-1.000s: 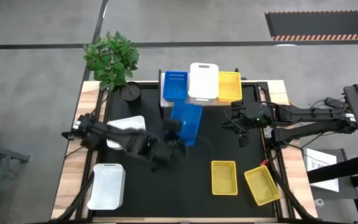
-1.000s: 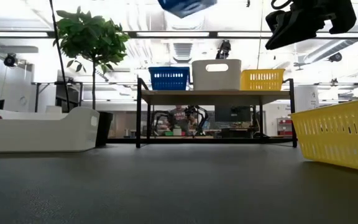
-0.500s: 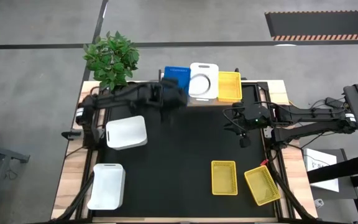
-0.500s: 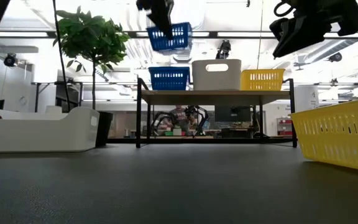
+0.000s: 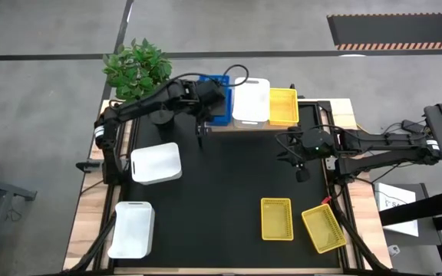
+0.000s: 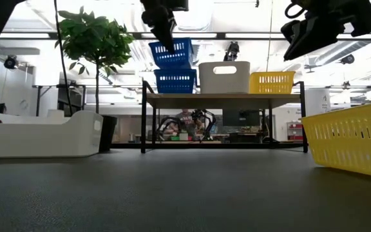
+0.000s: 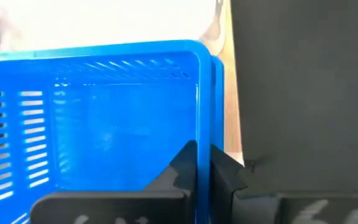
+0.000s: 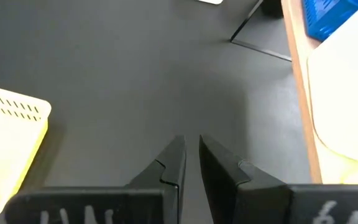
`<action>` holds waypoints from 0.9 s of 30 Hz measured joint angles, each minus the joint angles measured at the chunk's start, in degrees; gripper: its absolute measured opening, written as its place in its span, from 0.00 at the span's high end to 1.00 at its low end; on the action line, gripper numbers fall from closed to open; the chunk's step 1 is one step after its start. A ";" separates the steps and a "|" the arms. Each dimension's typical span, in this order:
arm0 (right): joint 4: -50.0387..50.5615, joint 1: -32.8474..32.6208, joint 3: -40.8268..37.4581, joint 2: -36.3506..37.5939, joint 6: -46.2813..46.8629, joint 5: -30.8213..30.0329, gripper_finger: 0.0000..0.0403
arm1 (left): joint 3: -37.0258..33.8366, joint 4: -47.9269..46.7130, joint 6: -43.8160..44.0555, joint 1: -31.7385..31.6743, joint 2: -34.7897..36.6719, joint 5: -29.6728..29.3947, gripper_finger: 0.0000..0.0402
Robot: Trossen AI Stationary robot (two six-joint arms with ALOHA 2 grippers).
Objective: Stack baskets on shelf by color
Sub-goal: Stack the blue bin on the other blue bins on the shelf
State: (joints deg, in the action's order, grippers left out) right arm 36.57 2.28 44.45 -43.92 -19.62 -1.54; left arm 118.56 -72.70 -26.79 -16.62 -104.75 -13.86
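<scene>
My left gripper [image 6: 166, 37] is over the shelf's left end, shut on a blue basket [image 6: 172, 53]. That basket hovers just above another blue basket [image 6: 175, 80], which stands on the shelf [image 6: 221, 99] beside a white basket [image 5: 250, 100] and a yellow basket [image 5: 282, 106]. Whether the two blue ones touch I cannot tell. Two white baskets [image 5: 156, 163] [image 5: 133, 228] lie on the mat's left side. Two yellow baskets [image 5: 276, 218] [image 5: 322, 228] lie near the right front. My right gripper [image 8: 191, 142] hangs shut over bare mat, right of centre. My left gripper pinches the blue basket's wall on the table's near side [image 7: 204, 134], one finger [image 7: 185, 165] inside the basket and one [image 7: 225, 171] outside. The fingers come slanting from above and from the table's left. The basket is held slightly tilted, over the shelf's blue basket [image 7: 218, 93].
A potted plant [image 5: 136, 69] stands at the far left corner, its black pot [image 5: 159, 115] just left of the shelf. The mat's middle [image 5: 229, 184] lies bare between the white and yellow baskets. The right arm [image 5: 374, 142] reaches in from the right edge.
My left gripper has carried the blue basket from high over the table's middle toward the far edge. In the last half second it has brought it down over the shelf's blue basket. It has stayed shut on it throughout.
</scene>
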 joint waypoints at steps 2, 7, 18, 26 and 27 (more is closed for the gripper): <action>0.01 -0.02 0.00 0.02 -0.01 0.02 0.91 | 0.00 0.89 -0.63 0.00 0.00 0.19 1.00; -0.12 -0.02 0.00 0.00 -0.33 0.02 0.91 | -0.07 1.69 -0.59 -0.17 -0.42 0.21 1.00; -0.14 -0.01 0.00 0.00 0.64 0.02 0.91 | -4.18 4.47 0.95 -0.20 -0.63 0.30 1.00; -0.12 0.00 0.00 0.00 1.67 0.00 0.91 | -6.34 6.11 0.95 -0.20 -0.63 0.26 1.00; -0.10 -0.01 0.00 0.00 1.65 0.00 0.91 | -6.34 6.64 0.95 -0.20 -0.63 0.25 1.00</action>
State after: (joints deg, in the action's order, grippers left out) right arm 36.47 2.27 44.45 -43.92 -17.97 -1.54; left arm 112.22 -66.06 -25.85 -16.82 -105.38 -13.61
